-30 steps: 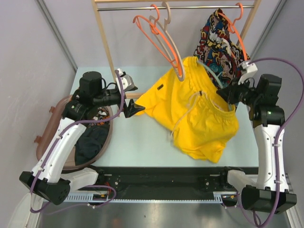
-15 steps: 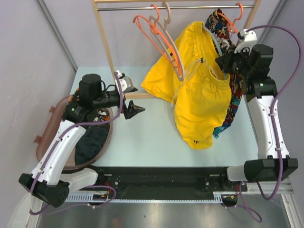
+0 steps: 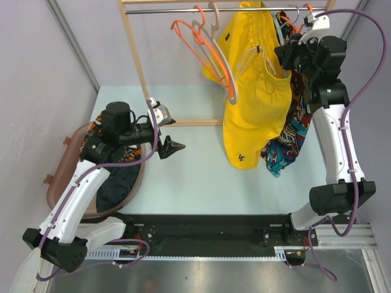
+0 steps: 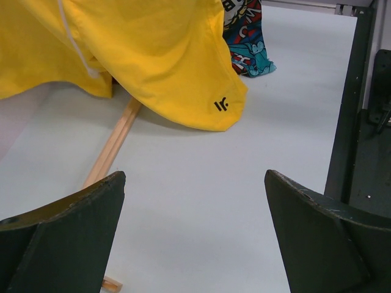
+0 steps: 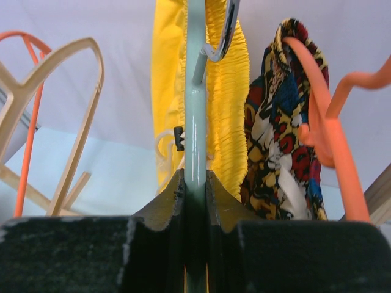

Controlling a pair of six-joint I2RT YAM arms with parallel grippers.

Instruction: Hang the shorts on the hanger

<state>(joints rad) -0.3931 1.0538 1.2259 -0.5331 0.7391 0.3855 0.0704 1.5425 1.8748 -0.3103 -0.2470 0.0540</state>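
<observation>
The yellow shorts (image 3: 253, 91) hang draped over the pale mint-green hanger (image 5: 195, 116), high up by the rail. My right gripper (image 5: 195, 180) is shut on the hanger's thin bar, just below its metal hook (image 5: 223, 33); the ribbed yellow waistband (image 5: 227, 110) lies behind it. Seen from above, the right gripper (image 3: 292, 54) is raised to the rail (image 3: 177, 10). My left gripper (image 3: 171, 146) hovers high over the table, open and empty, its fingers (image 4: 67, 226) wide apart. The shorts' hem with the small dark logo (image 4: 221, 105) hangs ahead of it.
Orange hangers (image 3: 195, 39) and a beige hanger (image 3: 221, 58) hang on the wooden rack (image 3: 133, 49) left of the shorts. A comic-print garment (image 3: 287, 137) hangs to their right on an orange hanger (image 5: 327, 128). A brown basket (image 3: 64, 177) of clothes sits at the table's left edge.
The right arm has lifted the hanger with the shorts from the table up to the rail, so they now hang full length. The left arm has barely moved.
</observation>
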